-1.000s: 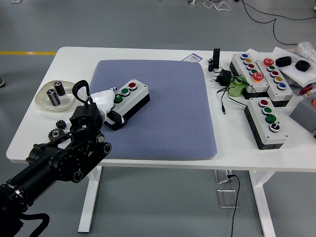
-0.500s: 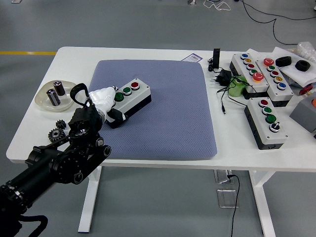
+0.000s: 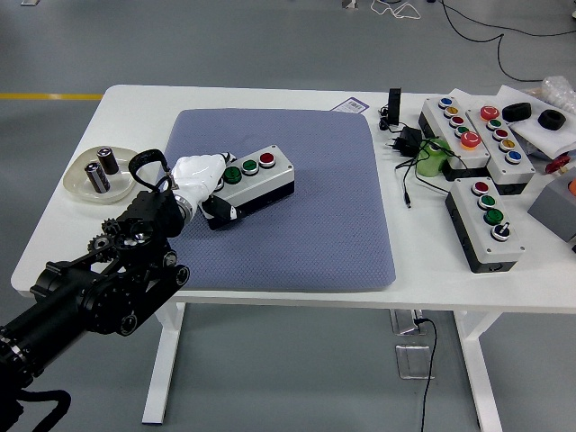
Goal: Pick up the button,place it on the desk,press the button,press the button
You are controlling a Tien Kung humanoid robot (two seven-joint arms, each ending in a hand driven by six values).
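Nearest, at seven o'clock, black left arm point(image 3: 99, 288) reaching in from the lower corner. At its end, white left hand point(image 3: 200, 176) curled tight around the near-left end of the button box point(image 3: 252, 181), fingers clamped on the casing. Box tilted, held just above the blue-grey mat point(image 3: 306, 225), at about ten o'clock from the mat's middle, green and red buttons facing up. At nine o'clock, dish point(image 3: 79, 186) holding two small cylinders, with black gears point(image 3: 105, 239) just beside the arm. Farther off, at two o'clock, several more button boxes point(image 3: 486, 221) and a tangle of black cables point(image 3: 403, 144) on the white table point(image 3: 270, 97).
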